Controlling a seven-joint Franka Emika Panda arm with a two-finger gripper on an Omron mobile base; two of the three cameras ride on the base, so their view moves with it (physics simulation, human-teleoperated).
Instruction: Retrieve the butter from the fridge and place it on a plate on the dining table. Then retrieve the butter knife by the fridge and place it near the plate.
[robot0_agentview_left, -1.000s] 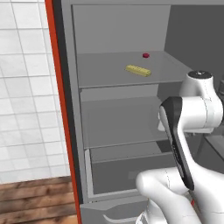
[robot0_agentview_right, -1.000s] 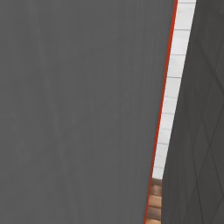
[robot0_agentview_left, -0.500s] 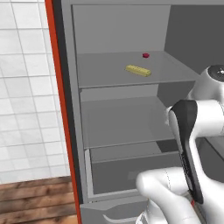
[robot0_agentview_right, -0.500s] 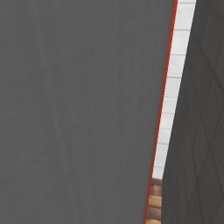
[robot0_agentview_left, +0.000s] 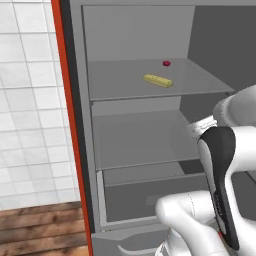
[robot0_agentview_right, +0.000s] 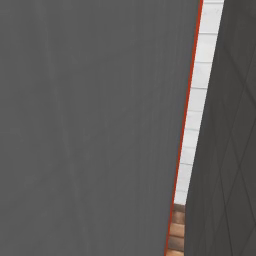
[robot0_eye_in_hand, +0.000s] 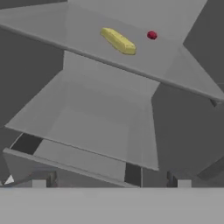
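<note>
From the right base view I get a flat grey panel up close, hiding the fridge's inside. In the left base view my arm covers the fridge's lower right shelves. The red item is too small to identify.

The upper plain grey shelf inside the tall grey open fridge carries two things: a small yellow rectangular stick of butter, lying flat near the shelf's middle, and a tiny red round item just behind the butter, toward the back wall, apart from it. The grey shelf below the upper one is bare.
</note>
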